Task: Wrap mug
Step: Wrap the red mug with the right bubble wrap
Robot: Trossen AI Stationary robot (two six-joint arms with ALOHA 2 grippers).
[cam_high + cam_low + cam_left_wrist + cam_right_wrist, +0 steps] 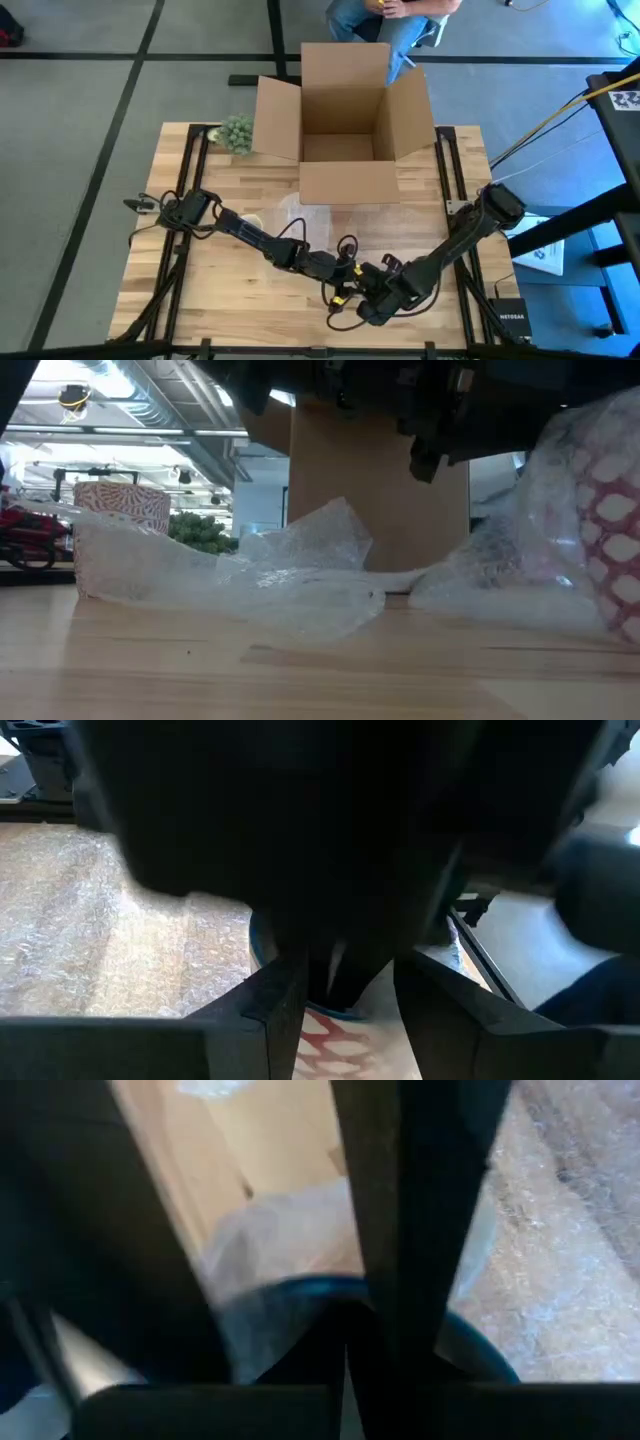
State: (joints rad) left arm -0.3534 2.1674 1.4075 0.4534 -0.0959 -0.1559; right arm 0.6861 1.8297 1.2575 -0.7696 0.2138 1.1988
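Mug [612,535], red-and-white, sits at the table's near edge, half under bubble wrap [300,575]. Your left gripper [345,275] and right gripper [375,290] meet over it; the left's jaws are open, but you cannot tell the right's jaw state. Box [345,120] stands open behind.

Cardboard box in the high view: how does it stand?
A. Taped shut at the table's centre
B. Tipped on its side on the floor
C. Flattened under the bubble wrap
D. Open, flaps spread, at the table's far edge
D: the box stands upright with its flaps folded outward and its inside visible, at the far edge of the table.
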